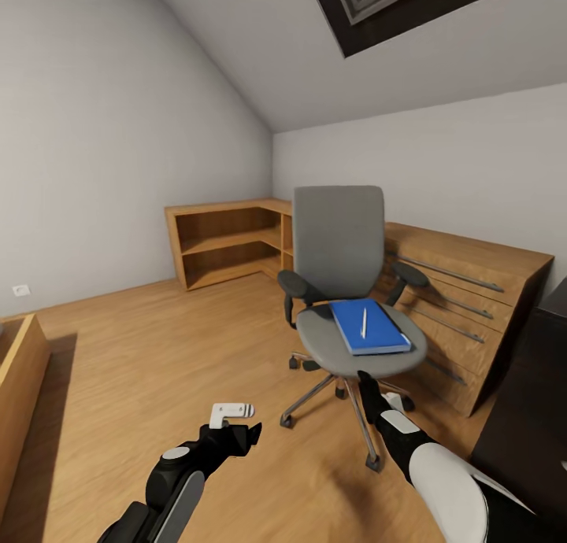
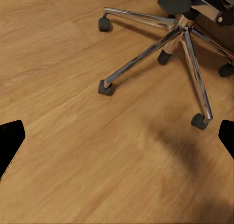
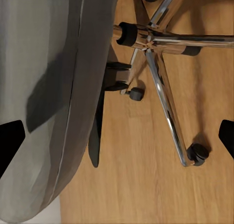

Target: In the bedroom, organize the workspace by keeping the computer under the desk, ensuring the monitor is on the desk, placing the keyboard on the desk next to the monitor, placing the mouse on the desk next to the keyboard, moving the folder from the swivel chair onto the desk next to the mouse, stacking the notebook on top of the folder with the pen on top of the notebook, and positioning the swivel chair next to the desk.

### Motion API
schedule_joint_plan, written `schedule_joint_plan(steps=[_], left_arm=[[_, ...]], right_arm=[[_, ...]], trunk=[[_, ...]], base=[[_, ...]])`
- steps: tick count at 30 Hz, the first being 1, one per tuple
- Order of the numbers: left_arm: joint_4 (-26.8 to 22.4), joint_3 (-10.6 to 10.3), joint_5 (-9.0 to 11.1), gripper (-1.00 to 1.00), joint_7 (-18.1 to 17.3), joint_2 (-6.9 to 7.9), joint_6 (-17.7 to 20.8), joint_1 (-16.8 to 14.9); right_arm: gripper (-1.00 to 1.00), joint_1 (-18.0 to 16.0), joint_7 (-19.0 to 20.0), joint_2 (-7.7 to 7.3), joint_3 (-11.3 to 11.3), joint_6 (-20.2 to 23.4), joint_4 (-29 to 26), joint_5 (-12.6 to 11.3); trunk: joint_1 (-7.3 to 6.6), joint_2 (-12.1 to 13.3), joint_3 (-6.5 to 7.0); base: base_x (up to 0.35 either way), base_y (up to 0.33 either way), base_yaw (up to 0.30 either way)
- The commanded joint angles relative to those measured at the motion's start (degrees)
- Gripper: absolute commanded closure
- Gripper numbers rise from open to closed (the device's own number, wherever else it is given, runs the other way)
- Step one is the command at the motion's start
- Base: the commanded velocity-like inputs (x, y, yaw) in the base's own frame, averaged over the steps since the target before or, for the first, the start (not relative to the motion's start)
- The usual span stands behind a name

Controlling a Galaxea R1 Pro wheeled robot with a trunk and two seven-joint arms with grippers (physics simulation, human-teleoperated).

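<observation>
The grey swivel chair (image 1: 339, 244) stands in the middle of the bedroom on its silver star base (image 2: 165, 44). On its seat lies the blue folder (image 1: 368, 326), with the thin white pen (image 1: 363, 323) on top of it. My right gripper (image 1: 367, 387) is open just in front of and below the seat's front edge; its wrist view looks past the grey seat (image 3: 44, 97) down to the chair base (image 3: 156, 44). My left gripper (image 1: 242, 425) hangs open over bare floor, left of the chair. The black desk (image 1: 535, 417) shows at the right edge. Notebook, computer, monitor, keyboard and mouse are out of view.
A low wooden drawer cabinet (image 1: 472, 291) runs behind the chair along the right wall. A wooden corner shelf (image 1: 224, 244) stands at the back. Another wooden unit (image 1: 20, 378) juts in at the left edge. Light wood floor (image 1: 157, 338) spreads to the chair's left.
</observation>
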Motion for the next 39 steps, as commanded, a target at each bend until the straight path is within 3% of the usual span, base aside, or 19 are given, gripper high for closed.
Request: schedule_joint_plan(steps=[1, 11, 20, 34, 37, 39], left_arm=[[-0.1, 0.0, 0.6, -1.00, 0.5, 0.01, 0.2, 0.0], [-0.1, 0.0, 0.6, -1.00, 0.5, 0.01, 0.1, 0.0], [-0.1, -0.1, 0.6, -1.00, 0.5, 0.01, 0.2, 0.0], [-0.1, -0.1, 0.7, -1.00, 0.5, 0.01, 0.2, 0.0], [0.3, 0.0, 0.7, -1.00, 0.5, 0.01, 0.2, 0.0], [2.0, 0.3, 0.7, -1.00, 0.5, 0.04, 0.0, 0.0]], right_arm=[[-1.00, 0.0, 0.2, -0.02, -0.1, -0.2, 0.1, -0.6], [-1.00, 0.0, 0.3, -0.03, -0.1, -0.2, 0.1, -0.6], [-1.00, 0.0, 0.4, 0.00, -0.1, -0.2, 0.1, -0.6], [-1.00, 0.0, 0.5, 0.03, 0.0, -0.3, 0.0, -0.5], [-1.00, 0.0, 0.6, 0.06, 0.1, -0.5, 0.0, 0.2], [-1.00, 0.0, 0.4, 0.09, 0.2, -0.5, 0.0, 2.0]], trunk=[[0.02, 0.0, -0.06], [0.02, 0.0, -0.06], [0.02, 0.0, -0.06], [0.02, 0.0, -0.06], [0.02, 0.0, -0.06], [0.02, 0.0, -0.06]], base=[[0.281, 0.000, 0.000], [0.307, 0.000, 0.000], [0.049, 0.000, 0.000], [-0.268, 0.000, 0.000], [-0.333, 0.000, 0.000], [-0.335, 0.000, 0.000]])
